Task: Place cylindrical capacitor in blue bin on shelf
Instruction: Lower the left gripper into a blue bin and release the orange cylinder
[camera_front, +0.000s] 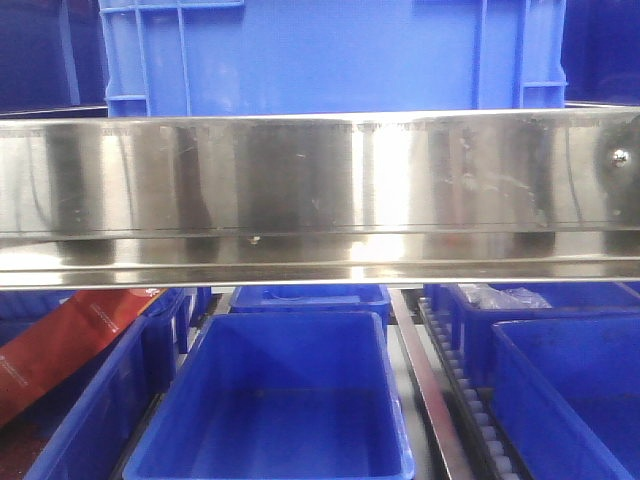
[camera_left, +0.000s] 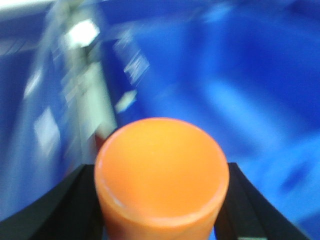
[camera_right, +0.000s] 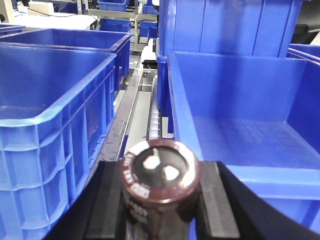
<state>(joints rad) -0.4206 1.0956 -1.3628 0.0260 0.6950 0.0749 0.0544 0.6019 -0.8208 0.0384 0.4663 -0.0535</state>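
In the right wrist view my right gripper (camera_right: 161, 196) is shut on the cylindrical capacitor (camera_right: 159, 172), a dark brown cylinder with a pale rim and two silvery terminals on its end. It hangs over the near rim of an open blue bin (camera_right: 250, 135), beside the roller lane. The left wrist view is blurred; there my left gripper (camera_left: 161, 202) is shut on an orange cylinder (camera_left: 162, 165) over blue plastic. The shelf's shiny steel rail (camera_front: 320, 190) crosses the front view, with a blue bin (camera_front: 280, 420) below it. Neither gripper shows in the front view.
A second blue bin (camera_right: 50, 100) stands left of the roller track (camera_right: 154, 120). A large blue crate (camera_front: 330, 50) sits on the upper tier. Below, a red-brown packet (camera_front: 60, 350) lies in the left bin, a plastic bag (camera_front: 500, 297) in a back right bin.
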